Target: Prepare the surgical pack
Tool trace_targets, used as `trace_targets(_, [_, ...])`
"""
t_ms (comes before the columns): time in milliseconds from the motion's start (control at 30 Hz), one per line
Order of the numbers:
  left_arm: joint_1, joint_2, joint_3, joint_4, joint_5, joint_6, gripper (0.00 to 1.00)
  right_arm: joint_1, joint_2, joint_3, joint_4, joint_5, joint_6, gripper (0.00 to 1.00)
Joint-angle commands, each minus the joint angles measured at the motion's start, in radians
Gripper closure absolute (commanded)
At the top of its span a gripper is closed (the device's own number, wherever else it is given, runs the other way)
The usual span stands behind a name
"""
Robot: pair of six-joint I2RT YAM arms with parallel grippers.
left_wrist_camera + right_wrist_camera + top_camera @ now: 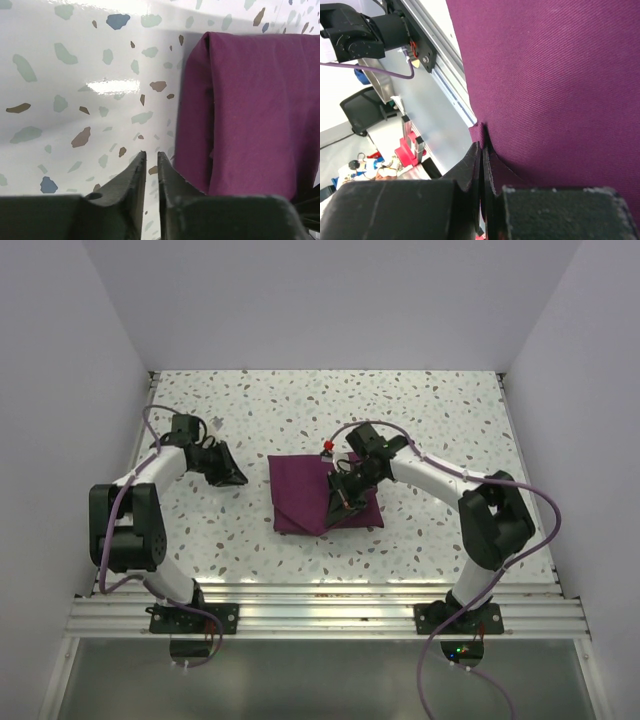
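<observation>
The folded purple cloth (303,495) lay at the centre of the bench (420,420). Jaws of the right gripper (482,150) pinched a flap near its 6 o'clock. The left gripper (150,156), at 9 o'clock, showed jaws barely apart and empty. Advised: draw the flap across low and avoid dragging the cloth.

Dark-purple cloth (300,495) with fine diagonal weave; glossy white counter (420,410) speckled with grey-green, brown and blue flecks; white arms (160,468) with black joints, lilac cables (541,502); black left gripper (151,155) and right gripper (482,146).
</observation>
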Motion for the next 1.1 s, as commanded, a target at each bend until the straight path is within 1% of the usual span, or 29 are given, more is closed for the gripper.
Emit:
trace_targets(0, [0.002, -0.045, -0.016, -0.034, 0.055, 0.057, 0.85, 0.012, -0.058, -0.009, 0.003, -0.04, 0.035, 1.0])
trace_targets(33, [0.001, -0.079, -0.033, -0.034, 0.058, 0.077, 0.9, 0.012, -0.059, -0.01, 0.013, -0.043, 0.044, 1.0])
trace_targets(133, [-0.021, -0.149, -0.105, -0.031, 0.058, 0.083, 1.0, 0.012, -0.062, -0.007, 0.026, -0.034, 0.061, 1.0])
trace_targets(167, [-0.024, -0.162, -0.142, -0.024, 0.064, 0.079, 1.0, 0.012, -0.064, -0.024, 0.044, -0.032, 0.072, 1.0])
trace_targets(267, [-0.028, -0.188, -0.179, -0.008, 0.083, 0.056, 1.0, 0.015, -0.068, -0.093, 0.087, -0.044, 0.092, 1.0])
trace_targets(467, [-0.028, -0.191, -0.153, -0.009, 0.086, 0.054, 1.0, 0.042, -0.067, -0.191, 0.139, -0.032, 0.094, 1.0])
trace_targets(700, [-0.028, -0.166, -0.121, -0.011, 0.093, 0.052, 1.0, 0.061, -0.029, -0.225, 0.142, 0.012, 0.072, 1.0])
trace_targets(800, [-0.028, -0.162, -0.101, -0.018, 0.089, 0.052, 1.0, 0.062, -0.021, -0.259, 0.159, 0.043, 0.074, 0.95])
trace_targets(900, [-0.03, -0.159, -0.094, -0.018, 0.086, 0.049, 1.0, 0.064, -0.009, -0.3, 0.178, 0.088, 0.071, 0.93])
trace_targets(1067, [-0.03, -0.156, -0.096, -0.017, 0.086, 0.048, 1.0, 0.067, 0.01, -0.322, 0.191, 0.15, 0.057, 0.8])
